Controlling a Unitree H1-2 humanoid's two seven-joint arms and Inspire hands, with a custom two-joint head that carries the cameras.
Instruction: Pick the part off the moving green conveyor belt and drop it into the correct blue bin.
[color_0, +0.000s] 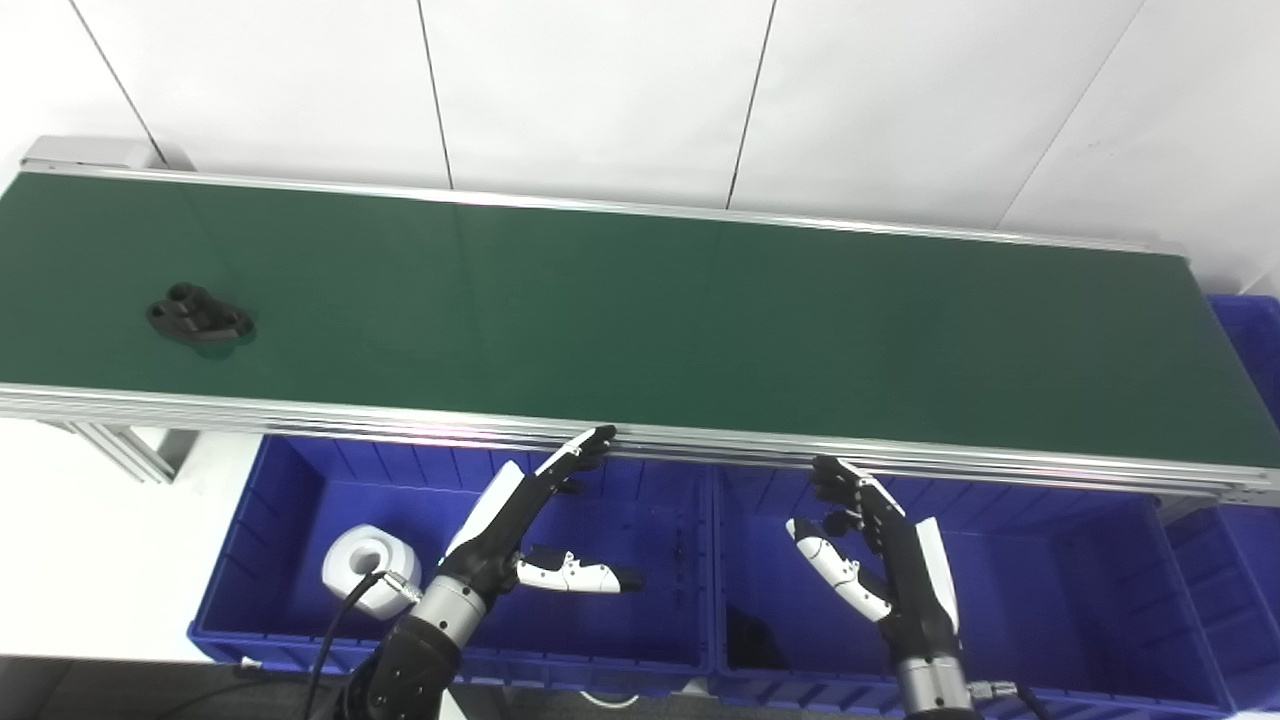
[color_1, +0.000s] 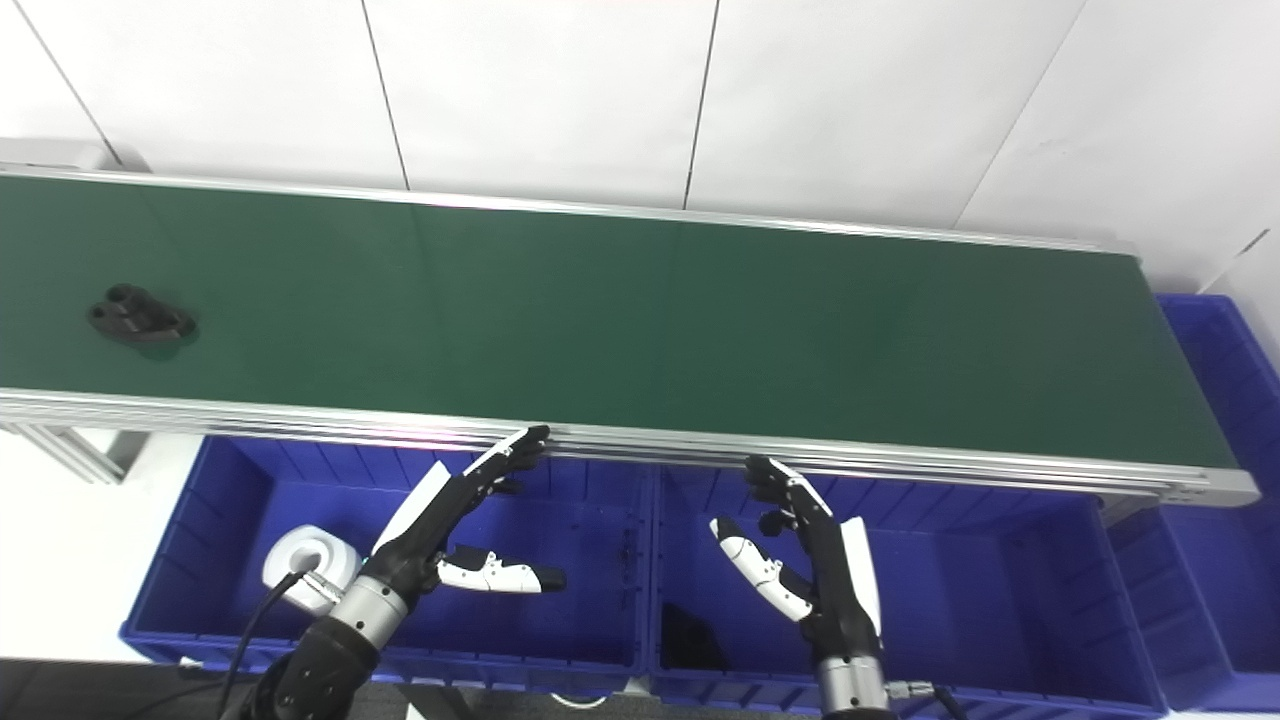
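bins first: two blue bins sit side by side below the near rail of the green conveyor belt (color_0: 640, 320), sharing a middle wall. left bin (color_0: 300, 500) holds a white ring-shaped part (color_0: 368, 566) resting on its floor toward the left side. right bin (color_0: 1080, 570) has a dark object (color_0: 752, 640) low in its near left corner, too shadowed to identify. a third blue bin (color_0: 1250, 340) shows at the far right end of the belt; its contents are out of view.

the black part (color_0: 198, 316) lies on the belt near its left end, closer to the near edge than the far one, well apart from both hands.

left hand (color_0: 525, 525) hangs above the left bin with fingers spread and stretched forward, fingertips (color_0: 598, 440) reaching up to the belt's near rail, thumb pointing sideways to the right; it holds nothing. right hand (color_0: 875, 545) hangs above the right bin, fingers apart and pointing up toward the rail, thumb angled out to the left, also holding nothing.

behind the belt stands a white panelled wall (color_0: 600, 90).
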